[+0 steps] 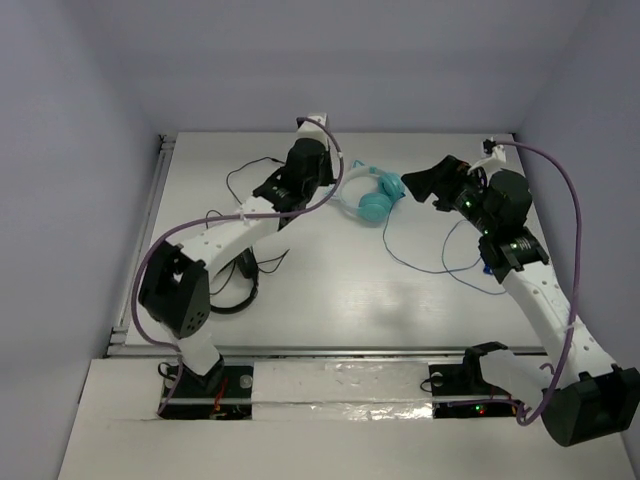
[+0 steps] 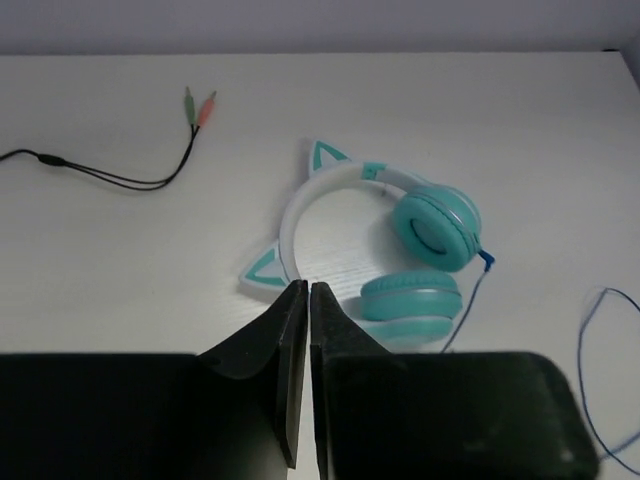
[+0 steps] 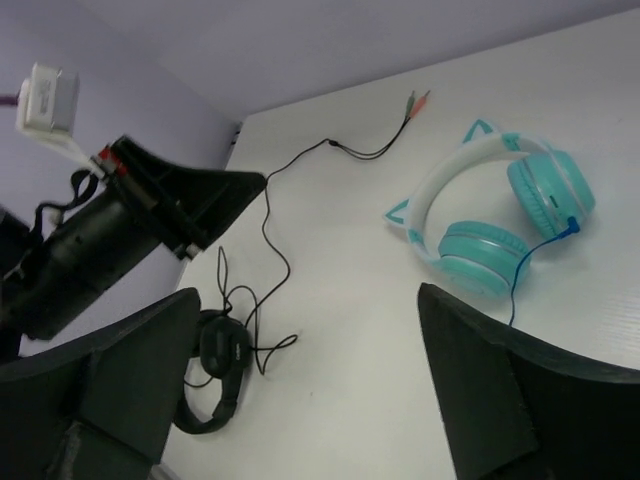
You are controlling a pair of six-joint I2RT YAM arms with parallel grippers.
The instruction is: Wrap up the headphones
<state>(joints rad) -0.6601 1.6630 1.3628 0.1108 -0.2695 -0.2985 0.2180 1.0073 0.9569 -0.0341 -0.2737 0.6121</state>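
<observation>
We see the headphones (image 1: 372,198) lying on the white table (image 1: 330,310) toward 12 o'clock in the top view, between the two arms. They rest flat and nothing grips them. In the left wrist view the pale headband arcs toward 10 o'clock with its two teal cat-ear points sticking outward, and the two round teal cups sit together at the 4 o'clock end. One cup shows its pad face, and the other lies edge-on just below it. The thin dark blue cord (image 2: 472,298) leaves the upper cup and trails away toward 5 o'clock. In the top view it sprawls in loose loops over the table toward the right arm, unwound.

The left gripper (image 2: 308,288) sits at 9 o'clock of the headphones. Its two fingers are pressed together with nothing between them. Their tips are well above the headband and do not touch it.

The right gripper (image 3: 310,295) is at 3 o'clock of the headphones, spread wide and empty, with the table showing between its fingers.

A thin black wire (image 2: 130,180) with a green and a reddish plug lies toward 11 o'clock, well apart from the headphones. A black headset (image 3: 225,350) with tangled cord lies toward 8 o'clock, beside the left arm. Purple cables (image 1: 570,230) loop along both arms.
</observation>
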